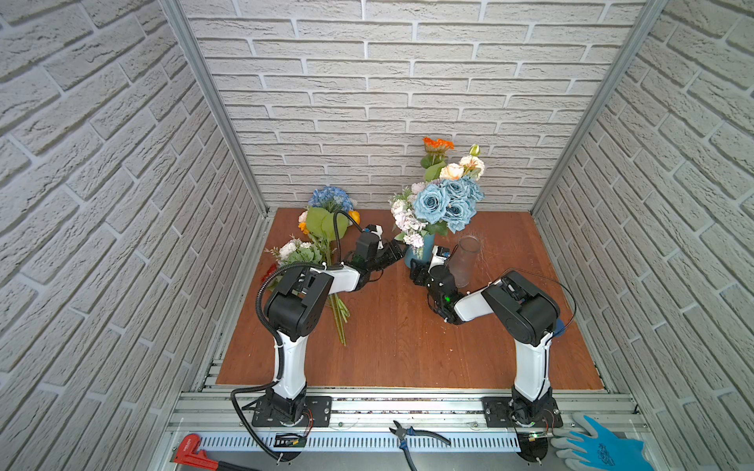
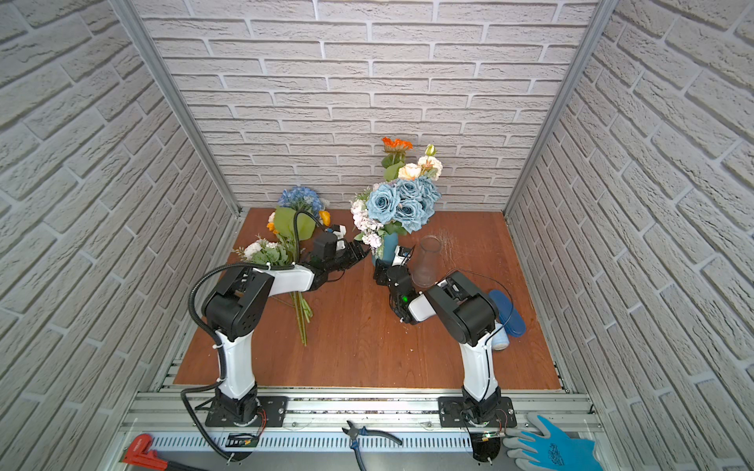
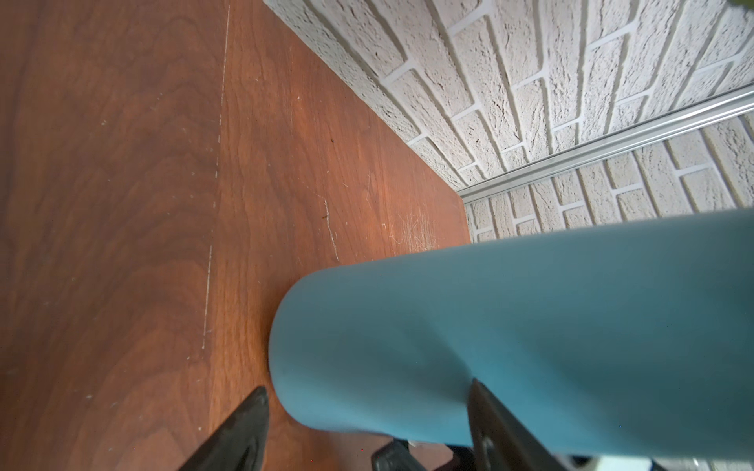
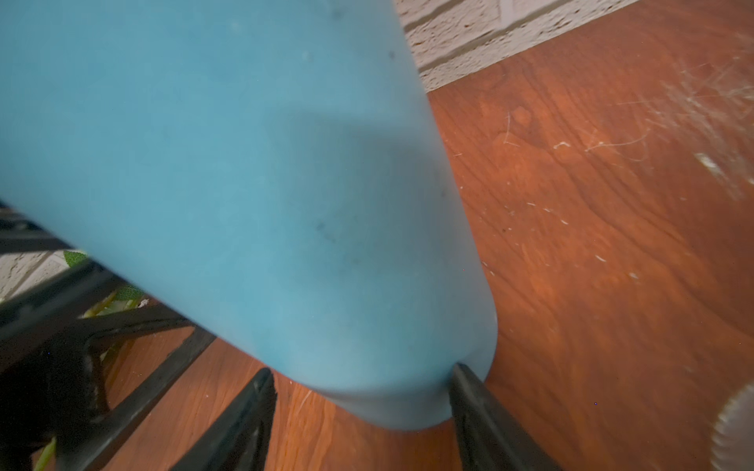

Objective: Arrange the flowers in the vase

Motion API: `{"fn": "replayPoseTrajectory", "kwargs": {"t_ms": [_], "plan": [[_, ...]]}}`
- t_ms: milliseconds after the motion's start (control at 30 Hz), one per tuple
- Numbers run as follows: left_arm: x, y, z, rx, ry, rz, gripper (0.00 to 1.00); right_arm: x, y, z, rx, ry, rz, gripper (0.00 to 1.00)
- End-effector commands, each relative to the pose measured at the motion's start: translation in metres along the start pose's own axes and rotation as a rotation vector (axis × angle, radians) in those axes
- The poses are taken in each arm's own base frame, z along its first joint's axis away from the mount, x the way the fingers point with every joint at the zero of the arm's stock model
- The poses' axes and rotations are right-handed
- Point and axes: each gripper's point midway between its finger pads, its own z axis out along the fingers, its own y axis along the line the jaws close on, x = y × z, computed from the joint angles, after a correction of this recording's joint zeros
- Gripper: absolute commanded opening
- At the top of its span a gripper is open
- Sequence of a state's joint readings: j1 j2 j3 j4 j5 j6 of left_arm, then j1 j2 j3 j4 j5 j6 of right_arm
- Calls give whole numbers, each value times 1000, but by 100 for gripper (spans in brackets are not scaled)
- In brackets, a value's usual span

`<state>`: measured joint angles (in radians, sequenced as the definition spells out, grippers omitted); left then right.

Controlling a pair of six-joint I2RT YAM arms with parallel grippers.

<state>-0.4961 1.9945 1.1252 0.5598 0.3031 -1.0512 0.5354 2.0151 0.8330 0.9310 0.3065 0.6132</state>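
flowers [image 1: 320, 228], surface's far-left corner — likely light, floppy: take mid-stem | vase [image 1: 426, 244] — top-heavy | left pincer [image 3: 367, 386], right pincer [image 4: 361, 371]: wide, at vase base

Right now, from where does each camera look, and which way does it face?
Top views: high above the front rail, facing down and toward the back wall; the left arm and right arm show whole.
Left wrist: low over the table, facing the blue vase and a wall corner; the left fingers, open, show in front.
Right wrist: low, very near the same vase's base; the right fingers, open, show likewise.
Shared: all four show the blue vase; both top views nearly match.
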Motion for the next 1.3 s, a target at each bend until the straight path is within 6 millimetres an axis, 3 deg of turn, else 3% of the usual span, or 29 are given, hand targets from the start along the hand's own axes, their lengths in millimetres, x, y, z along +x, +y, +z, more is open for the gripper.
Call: {"fn": "replayPoseTrajectory", "kwargs": {"t_ms": [0, 400, 1267], "plan": [[-17, -7, -12, 21, -54, 16, 76, -7, 16, 10, -43, 6, 2, 69], [-19, -6, -59, -2, -86, 34, 77, -12, 26, 37, -48, 10, 6, 68], [-17, -8, -117, -42, -130, 62, 78, -15, 40, 77, -52, 72, -42, 69]]}}
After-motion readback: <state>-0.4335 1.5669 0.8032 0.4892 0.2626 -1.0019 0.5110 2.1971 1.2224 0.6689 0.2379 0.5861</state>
